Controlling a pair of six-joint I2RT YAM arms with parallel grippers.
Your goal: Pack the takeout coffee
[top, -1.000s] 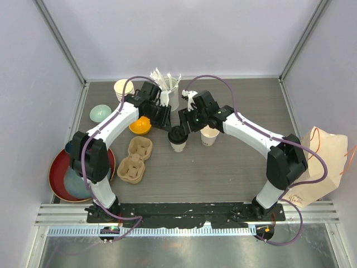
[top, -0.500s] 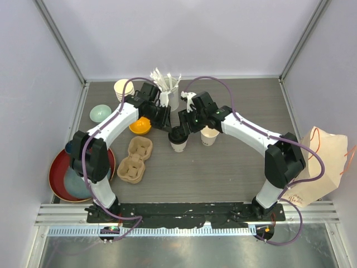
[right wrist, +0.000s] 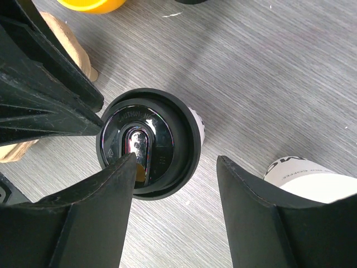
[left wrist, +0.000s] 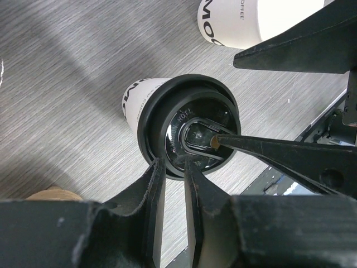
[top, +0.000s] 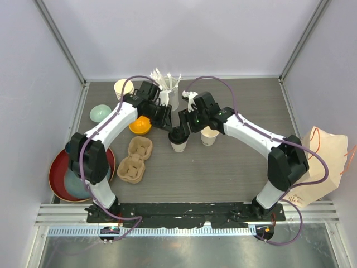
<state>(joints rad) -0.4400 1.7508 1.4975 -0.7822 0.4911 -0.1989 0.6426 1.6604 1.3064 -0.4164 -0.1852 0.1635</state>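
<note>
One takeout coffee (top: pixel 178 139), a white paper cup under a black lid (left wrist: pixel 187 125), stands at the table's middle. My left gripper (left wrist: pixel 172 164) reaches it from the left. Its jaws stand a narrow gap apart with both fingertips at the lid's rim. My right gripper (right wrist: pixel 175 159) hangs open over the same cup (right wrist: pixel 149 142). Its left fingertip (right wrist: pixel 125 164) rests on the lid's centre and the other finger is over bare table. A second white paper cup (top: pixel 210 135), with no lid, stands just right of the first.
A brown cardboard cup carrier (top: pixel 135 159) lies left of the cups, with an orange bowl (top: pixel 139 125) behind it. At the back stand a stack of cream cups (top: pixel 123 88) and a holder of white cutlery (top: pixel 167 89). Red dishes (top: pixel 58 178) sit far left, a paper bag (top: pixel 321 162) far right.
Almost nothing. Both grippers stay at the lidded cup, and the right arm has shifted only slightly.
</note>
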